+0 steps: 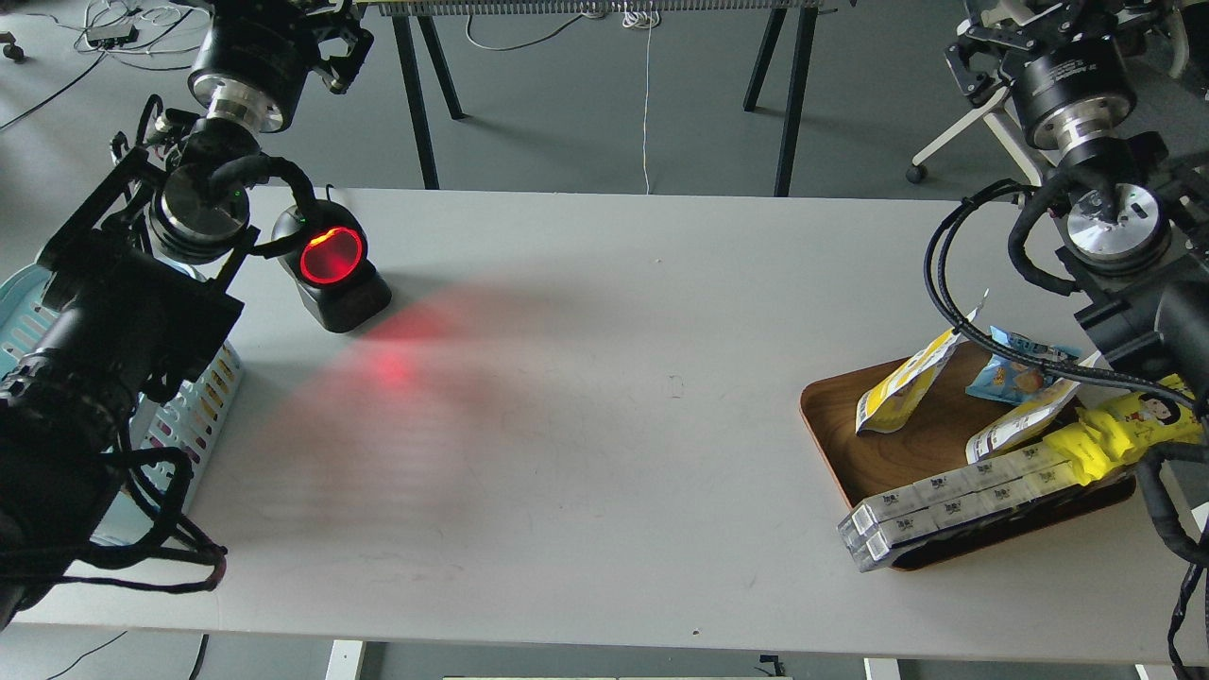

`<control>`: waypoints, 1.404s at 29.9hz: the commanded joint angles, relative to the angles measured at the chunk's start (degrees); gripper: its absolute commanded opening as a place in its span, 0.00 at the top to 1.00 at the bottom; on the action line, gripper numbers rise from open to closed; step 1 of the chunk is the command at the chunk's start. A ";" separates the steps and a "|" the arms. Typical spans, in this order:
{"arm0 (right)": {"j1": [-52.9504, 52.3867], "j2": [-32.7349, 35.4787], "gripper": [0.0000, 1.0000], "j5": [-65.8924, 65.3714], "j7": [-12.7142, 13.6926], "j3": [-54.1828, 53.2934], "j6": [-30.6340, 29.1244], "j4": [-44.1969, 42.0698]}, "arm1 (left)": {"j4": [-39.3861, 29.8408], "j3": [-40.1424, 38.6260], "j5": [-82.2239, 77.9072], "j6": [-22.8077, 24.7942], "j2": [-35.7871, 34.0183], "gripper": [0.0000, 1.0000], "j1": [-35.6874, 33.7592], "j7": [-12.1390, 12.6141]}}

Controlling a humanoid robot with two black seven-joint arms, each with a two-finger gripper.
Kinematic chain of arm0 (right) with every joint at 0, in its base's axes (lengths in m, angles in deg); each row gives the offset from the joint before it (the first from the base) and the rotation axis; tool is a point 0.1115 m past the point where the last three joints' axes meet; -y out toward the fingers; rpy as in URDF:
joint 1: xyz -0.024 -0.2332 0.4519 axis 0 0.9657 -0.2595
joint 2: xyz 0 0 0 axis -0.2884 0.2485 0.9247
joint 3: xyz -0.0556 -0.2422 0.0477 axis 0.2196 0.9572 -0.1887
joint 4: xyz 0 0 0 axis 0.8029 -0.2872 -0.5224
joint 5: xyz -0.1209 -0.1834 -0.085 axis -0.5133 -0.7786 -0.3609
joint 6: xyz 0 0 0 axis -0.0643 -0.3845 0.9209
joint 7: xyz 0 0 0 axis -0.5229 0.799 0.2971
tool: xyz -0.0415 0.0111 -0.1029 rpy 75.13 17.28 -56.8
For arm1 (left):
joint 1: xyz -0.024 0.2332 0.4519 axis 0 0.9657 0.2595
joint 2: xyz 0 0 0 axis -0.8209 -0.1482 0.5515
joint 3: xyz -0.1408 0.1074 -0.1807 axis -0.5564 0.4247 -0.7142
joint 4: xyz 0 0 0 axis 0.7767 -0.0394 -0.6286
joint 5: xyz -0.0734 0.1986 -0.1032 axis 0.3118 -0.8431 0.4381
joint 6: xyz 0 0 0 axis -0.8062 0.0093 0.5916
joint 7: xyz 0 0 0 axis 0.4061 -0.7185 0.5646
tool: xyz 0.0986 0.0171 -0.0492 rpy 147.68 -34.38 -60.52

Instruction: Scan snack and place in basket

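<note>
The snack (902,382), a yellow and white pouch, leans on its edge at the back left of a brown wooden tray (836,434) on the table's right side. The light blue basket (28,307) stands at the table's left edge, mostly hidden behind my left arm. My left gripper (331,52) is raised at the top left, beyond the table's far edge and far from the snack. My right gripper (978,57) is raised at the top right, above and behind the tray. Both are dark and cut off by the frame's top, and nothing shows in either.
A black barcode scanner (331,260) with a glowing red window stands at the back left and casts red light on the table. The tray also holds a blue snack bag (1011,373), another white pouch (1025,420), a long yellow pack (1124,430) and a row of white boxes (954,505).
</note>
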State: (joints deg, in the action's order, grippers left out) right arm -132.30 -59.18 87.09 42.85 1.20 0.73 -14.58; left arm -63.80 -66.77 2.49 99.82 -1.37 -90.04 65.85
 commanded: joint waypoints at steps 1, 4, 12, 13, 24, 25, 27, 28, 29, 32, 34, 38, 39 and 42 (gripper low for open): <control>0.09 0.10 0.01 -0.01 -0.53 -0.28 -0.09 -0.04 | -0.05 0.10 0.01 0.00 -0.05 0.00 0.02 0.04; 0.00 0.63 0.01 -0.10 -0.71 -0.02 -0.52 0.05 | 0.03 0.45 0.01 0.00 0.12 0.00 0.02 0.04; -4.91 10.64 0.01 -5.19 -1.15 5.15 -1.28 5.75 | -0.41 0.63 0.01 0.00 -0.58 0.00 -0.06 0.04; -6.32 11.87 0.01 -6.24 -1.50 7.52 -1.28 6.63 | -0.49 0.54 0.01 0.09 -0.67 0.00 -0.07 0.04; -19.77 21.46 0.01 -30.40 -7.48 25.28 -1.28 18.59 | -0.58 0.98 -0.07 0.17 -0.49 0.00 -0.42 0.13; -21.17 21.63 0.01 -33.38 -7.65 27.12 -1.28 19.38 | -0.67 0.98 -0.07 0.17 -0.49 0.00 -0.42 0.13; -24.15 21.72 0.01 -39.18 -8.18 31.16 -1.28 21.22 | -0.67 0.98 -0.07 0.26 -0.49 0.00 -0.42 0.21; -25.82 21.72 0.01 -42.17 -8.70 33.88 -1.28 22.45 | -0.67 0.98 -0.07 0.44 -0.49 0.00 -0.42 0.30; -27.23 21.72 0.01 -44.63 -9.23 36.34 -1.28 23.42 | -0.58 0.98 -0.07 0.53 -0.58 0.00 -0.42 0.30; -32.41 21.64 0.01 -52.72 -11.05 43.20 0.34 26.58 | -0.67 0.98 -0.07 0.53 -0.76 0.00 -0.24 0.30; -35.93 21.29 0.01 -57.38 -11.05 47.77 1.66 28.43 | -0.58 0.98 -0.07 0.61 -0.84 0.00 -0.15 0.30; -42.44 21.11 0.01 -65.21 -11.05 56.04 3.07 33.87 | -0.58 0.98 -0.07 0.61 -0.93 0.00 -0.15 0.22; -43.84 21.11 0.01 -66.96 -11.05 57.71 3.43 35.45 | -0.58 0.98 -0.07 0.70 -0.93 0.00 -0.15 0.22; -47.01 21.63 0.01 -70.22 -11.05 61.76 4.04 40.63 | -0.58 0.89 -0.07 0.61 -0.93 0.00 -0.15 0.13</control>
State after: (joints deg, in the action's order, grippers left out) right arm -176.33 -37.98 20.26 31.79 59.04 4.14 21.37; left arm -64.40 -65.79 2.41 100.45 -2.31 -90.18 66.11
